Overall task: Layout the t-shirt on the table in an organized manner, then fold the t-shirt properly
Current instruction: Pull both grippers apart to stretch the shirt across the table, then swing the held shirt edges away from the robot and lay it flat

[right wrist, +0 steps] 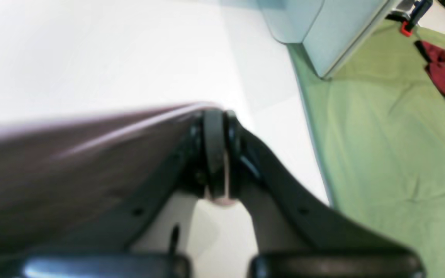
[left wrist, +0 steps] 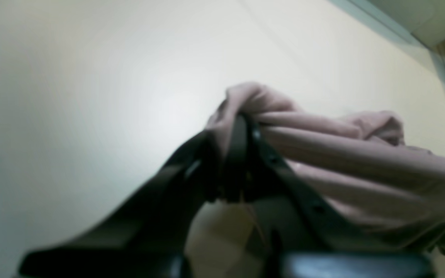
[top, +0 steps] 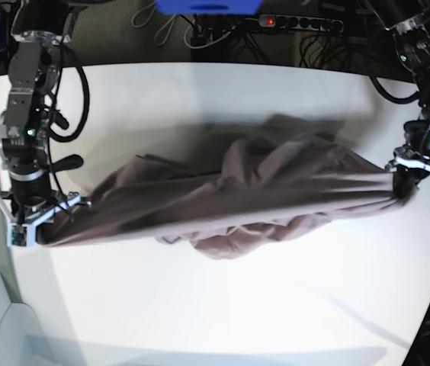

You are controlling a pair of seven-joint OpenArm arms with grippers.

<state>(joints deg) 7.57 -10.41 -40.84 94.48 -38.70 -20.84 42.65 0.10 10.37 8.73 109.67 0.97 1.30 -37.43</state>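
Here the mauve t-shirt [top: 230, 202] hangs stretched above the white counter [top: 200, 305], its middle sagging. The left tool [left wrist: 242, 127] pinches one bunched end; the right tool [right wrist: 216, 123] clamps the other.

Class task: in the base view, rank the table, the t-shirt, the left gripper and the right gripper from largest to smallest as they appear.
1. Table
2. T-shirt
3. Right gripper, nearer the camera, so its apparent size may mislead
4. Left gripper
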